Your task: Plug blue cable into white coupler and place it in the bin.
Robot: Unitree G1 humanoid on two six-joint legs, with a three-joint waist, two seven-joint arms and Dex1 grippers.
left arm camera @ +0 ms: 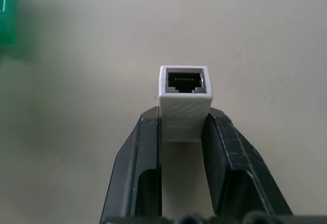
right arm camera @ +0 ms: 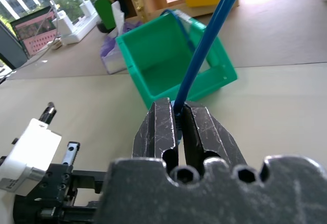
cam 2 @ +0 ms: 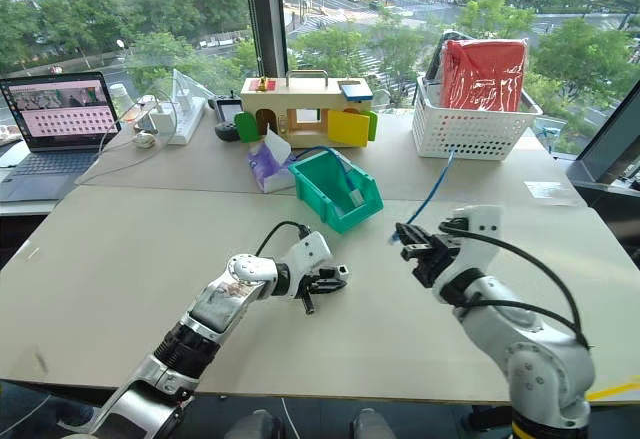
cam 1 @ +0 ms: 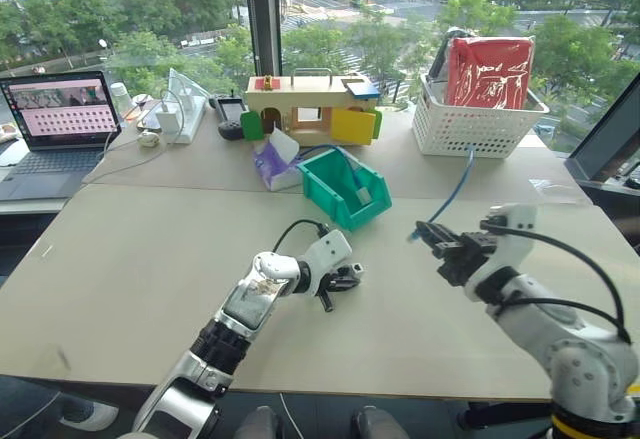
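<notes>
My left gripper (left arm camera: 185, 121) is shut on the white coupler (left arm camera: 185, 99), a small block whose dark socket opening faces up toward the wrist camera, just above the table. In the head views that left gripper (cam 1: 343, 280) hangs at the table's middle. To its right, my right gripper (cam 1: 424, 235) is shut on the blue cable (cam 1: 456, 185) close to its plug end. The cable trails back up toward the white basket. In the right wrist view the cable (right arm camera: 205, 55) rises from between the closed fingers (right arm camera: 163, 119). The teal-green bin (cam 1: 338, 202) stands behind both grippers, sloped front toward me.
A white lattice basket (cam 1: 478, 127) holding a red package sits at the back right. A wooden toy house (cam 1: 300, 107) and a purple tissue pack (cam 1: 270, 165) stand behind the bin. A laptop (cam 1: 58, 111) and a white power strip (cam 1: 182, 114) occupy the back left.
</notes>
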